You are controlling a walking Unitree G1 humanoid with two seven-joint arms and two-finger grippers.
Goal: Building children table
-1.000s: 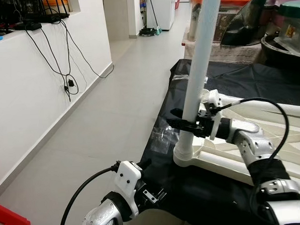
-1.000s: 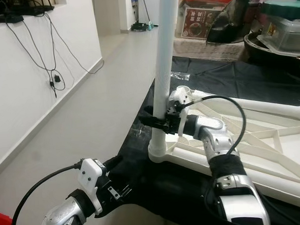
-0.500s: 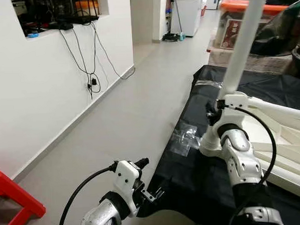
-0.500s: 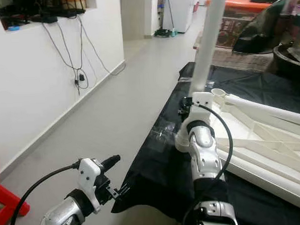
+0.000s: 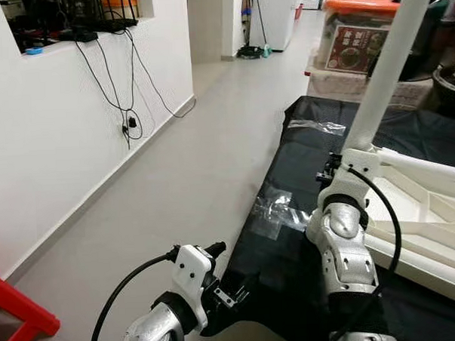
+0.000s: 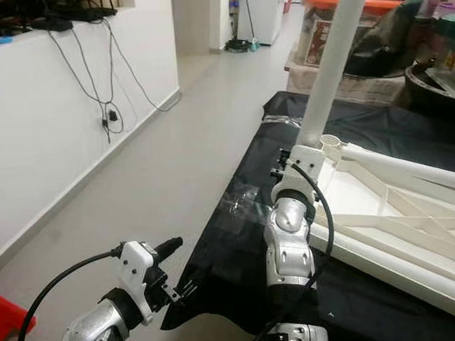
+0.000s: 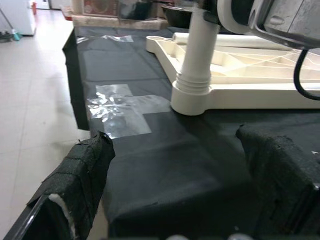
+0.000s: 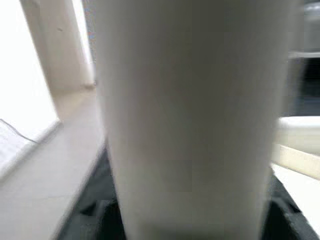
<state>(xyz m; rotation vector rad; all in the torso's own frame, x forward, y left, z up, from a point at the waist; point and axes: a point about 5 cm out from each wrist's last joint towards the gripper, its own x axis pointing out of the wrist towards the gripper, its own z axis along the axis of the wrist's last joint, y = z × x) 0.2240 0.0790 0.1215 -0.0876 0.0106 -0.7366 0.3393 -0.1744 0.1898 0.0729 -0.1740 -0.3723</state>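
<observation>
My right gripper is against the smooth white round leg, seated tilted in the ribbed tabletop's corner socket on black sheet; finger state indeterminate. My left gripper hangs apart, padded fingers clear

Your right arm stands between you and the leg, which rises tilted from the tabletop corner. Bins crowd the far side. On your left the floor lies open to the wall; the left gripper looks over bare black sheet toward the leg's socket.
</observation>
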